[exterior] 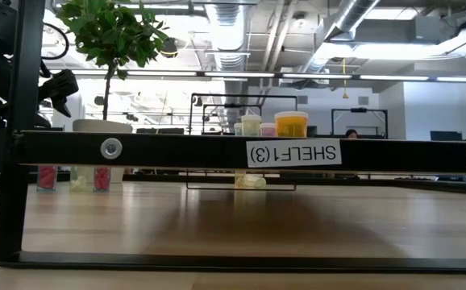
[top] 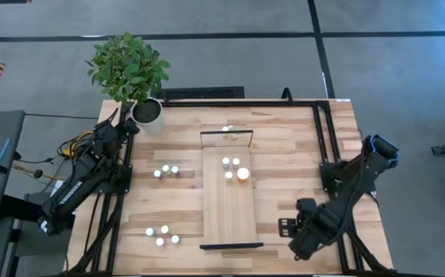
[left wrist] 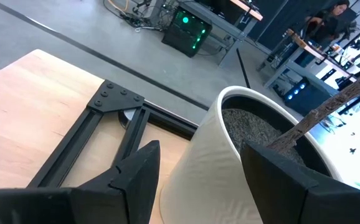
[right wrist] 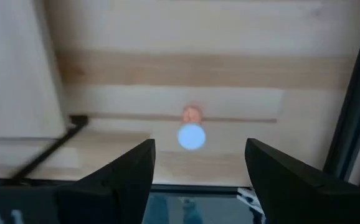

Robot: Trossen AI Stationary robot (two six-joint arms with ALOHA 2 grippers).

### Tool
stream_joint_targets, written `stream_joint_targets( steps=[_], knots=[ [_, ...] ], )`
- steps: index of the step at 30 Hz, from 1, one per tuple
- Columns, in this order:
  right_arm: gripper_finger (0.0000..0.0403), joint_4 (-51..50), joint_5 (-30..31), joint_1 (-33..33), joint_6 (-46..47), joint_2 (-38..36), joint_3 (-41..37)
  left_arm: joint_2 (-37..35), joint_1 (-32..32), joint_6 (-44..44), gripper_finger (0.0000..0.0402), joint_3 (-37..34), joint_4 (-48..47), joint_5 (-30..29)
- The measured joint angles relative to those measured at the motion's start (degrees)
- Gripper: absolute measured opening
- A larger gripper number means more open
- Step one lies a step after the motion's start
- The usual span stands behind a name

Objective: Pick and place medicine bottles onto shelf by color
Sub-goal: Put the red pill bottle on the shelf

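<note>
The light-wood shelf point(top: 229, 208) lies along the table's middle, a black frame at each end. On its far half stand three small white-capped bottles point(top: 230, 165) and an orange one point(top: 243, 174); they also show in the low view point(exterior: 291, 124). One bottle point(top: 226, 129) stands past the shelf's far end. A group of three and a group of four bottles stand on the table to the left point(top: 166, 170), point(top: 163, 235). My right gripper point(right wrist: 198, 149) is open above a white-capped bottle point(right wrist: 192, 137) near the shelf's near right corner. My left gripper point(left wrist: 198, 149) is open at the far left, beside the white plant pot point(left wrist: 223, 155).
The potted plant point(top: 130, 65) stands at the far left corner. Black frame bars point(top: 322, 131) run along the table's right and left sides. The shelf's near frame point(exterior: 241, 151), labelled SHELF1(3), fills the low view. A person point(left wrist: 329, 15) sits in the room behind.
</note>
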Motion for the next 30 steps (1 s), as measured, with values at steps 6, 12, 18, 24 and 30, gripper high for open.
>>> stream_joint_targets(
  steps=[6, 12, 18, 24, 30],
  knots=[
    [0.0271, 7.69, -1.90, 0.62, -1.46, 0.02, -4.78, 0.00, -0.02, 0.01, 0.0210, 0.00, 0.00, 0.02],
    [0.0271, 15.21, -2.29, 0.72, -3.58, 0.13, -9.72, 0.00, -0.02, 0.01, 0.0210, -0.01, 0.00, 0.02],
    [0.0271, 21.68, -4.00, 0.60, -3.64, 0.28, -13.79, 0.00, -0.01, 0.01, 0.0210, -0.01, 0.00, 0.02],
    [0.0271, 27.67, -5.49, 0.62, -3.75, 1.19, -17.38, 0.00, -0.01, 0.00, 0.0210, 0.00, 0.00, 0.04],
    [0.0271, 30.81, -7.39, 0.42, -5.02, 1.38, -19.62, 0.01, -0.02, 0.01, 0.0210, 0.00, 0.00, 0.04]
  ],
)
